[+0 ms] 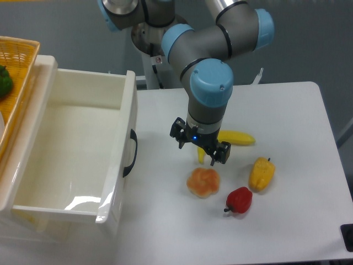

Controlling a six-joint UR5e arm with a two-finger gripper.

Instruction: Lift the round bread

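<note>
Round bread [203,182]: a small golden-orange bun with a lobed top and paler edges, lying on the white desk [287,110] near the desk's middle, touched by nothing.
Hand [199,145]: black, hanging from the grey and blue arm [210,83], above the desk and just behind the round bread as the camera sees it; a small blue light glows on its body.
Hand state: the two fingers point down with a gap between them and nothing held, so it reads as open; whether the fingertips reach the desk cannot be told.
Red bell pepper [239,200]: just to the right of the round bread and slightly nearer the camera, close to it but apart, its stem pointing down-left.
Yellow bell pepper [261,173]: to the right of the round bread, just behind the red one, lying tilted.
Banana [237,138]: behind the round bread and to its right, lying across the desk, its middle hidden by the hand.
Drawer [71,149]: a white open box with a black handle [130,153], well to the left of the round bread.
Wicker basket [16,77]: far left of the round bread, beyond the drawer, cut by the frame's edge, with something green in it.
</note>
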